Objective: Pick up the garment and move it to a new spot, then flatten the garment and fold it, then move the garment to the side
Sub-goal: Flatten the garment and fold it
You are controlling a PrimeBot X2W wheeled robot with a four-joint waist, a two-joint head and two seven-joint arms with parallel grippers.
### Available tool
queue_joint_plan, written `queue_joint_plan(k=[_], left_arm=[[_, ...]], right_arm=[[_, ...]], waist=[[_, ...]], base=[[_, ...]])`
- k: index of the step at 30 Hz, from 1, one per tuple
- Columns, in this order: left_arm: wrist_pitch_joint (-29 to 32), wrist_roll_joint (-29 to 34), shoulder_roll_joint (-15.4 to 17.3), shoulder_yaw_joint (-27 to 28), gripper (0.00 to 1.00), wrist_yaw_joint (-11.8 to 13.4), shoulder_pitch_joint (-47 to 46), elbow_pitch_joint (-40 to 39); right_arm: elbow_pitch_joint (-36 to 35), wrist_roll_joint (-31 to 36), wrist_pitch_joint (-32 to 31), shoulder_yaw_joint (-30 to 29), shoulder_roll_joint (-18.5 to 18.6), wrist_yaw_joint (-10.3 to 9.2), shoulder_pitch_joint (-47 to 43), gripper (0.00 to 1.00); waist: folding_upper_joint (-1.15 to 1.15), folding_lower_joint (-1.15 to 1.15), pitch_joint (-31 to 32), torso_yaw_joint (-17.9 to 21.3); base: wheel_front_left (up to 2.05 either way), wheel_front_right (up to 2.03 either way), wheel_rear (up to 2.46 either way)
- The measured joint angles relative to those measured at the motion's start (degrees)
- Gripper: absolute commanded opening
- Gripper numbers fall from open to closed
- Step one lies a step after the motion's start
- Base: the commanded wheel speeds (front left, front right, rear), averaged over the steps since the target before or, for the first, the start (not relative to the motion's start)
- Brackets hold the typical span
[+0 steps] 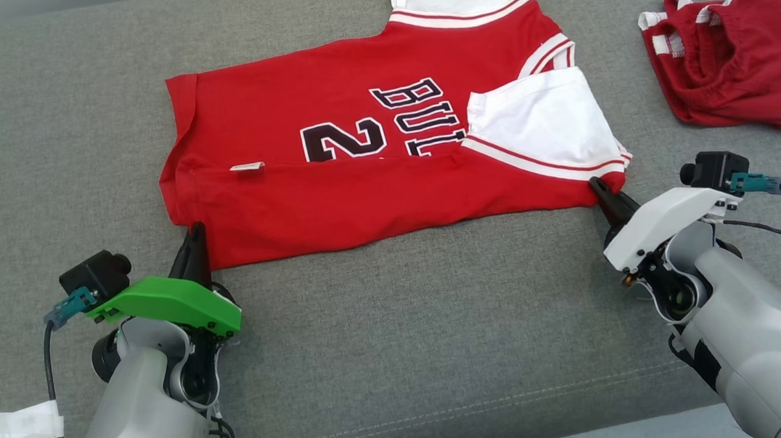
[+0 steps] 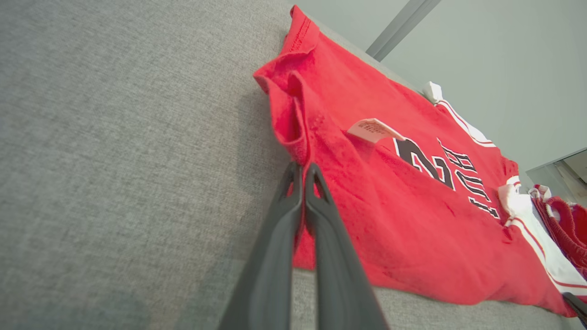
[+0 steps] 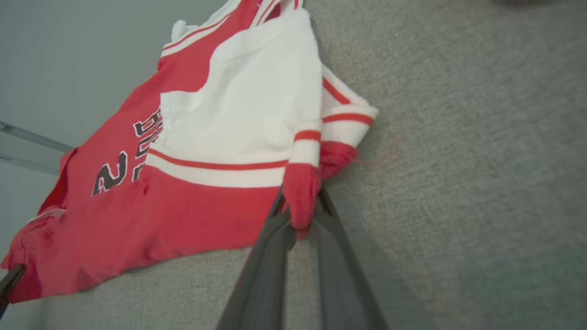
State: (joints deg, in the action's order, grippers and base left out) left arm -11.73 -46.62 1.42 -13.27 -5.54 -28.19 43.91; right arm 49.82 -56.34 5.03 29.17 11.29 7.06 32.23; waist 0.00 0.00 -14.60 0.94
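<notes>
red basketball jersey (image 1: 334, 202) is being pinched at both near corners by the clenched left gripper (image 1: 194, 238) and right gripper (image 1: 602, 192), likely to fold it evenly.

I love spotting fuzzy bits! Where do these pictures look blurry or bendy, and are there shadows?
Head view: sharp, evenly lit, faint shadow under the red basketball jersey with white sleeves on the grey woven cushion. Left wrist view: wide lens tilts and stretches the jersey; the dark fingers look soft. Right wrist view: near fingers and lower cushion blur.
</notes>
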Motion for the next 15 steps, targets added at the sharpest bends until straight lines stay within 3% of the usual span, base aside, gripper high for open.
queue_joint_plan(k=[15], left_arm=[[-1.82,-2.48,0.02,-0.02,0.00,0.00,4.33,-1.42]], right_arm=[[-5.37,-1.47,6.73,0.90,0.16,0.00,-4.25,0.00]], waist=[[0.00,0.00,3.78,0.88]], base=[[0.00,0.00,0.00]])
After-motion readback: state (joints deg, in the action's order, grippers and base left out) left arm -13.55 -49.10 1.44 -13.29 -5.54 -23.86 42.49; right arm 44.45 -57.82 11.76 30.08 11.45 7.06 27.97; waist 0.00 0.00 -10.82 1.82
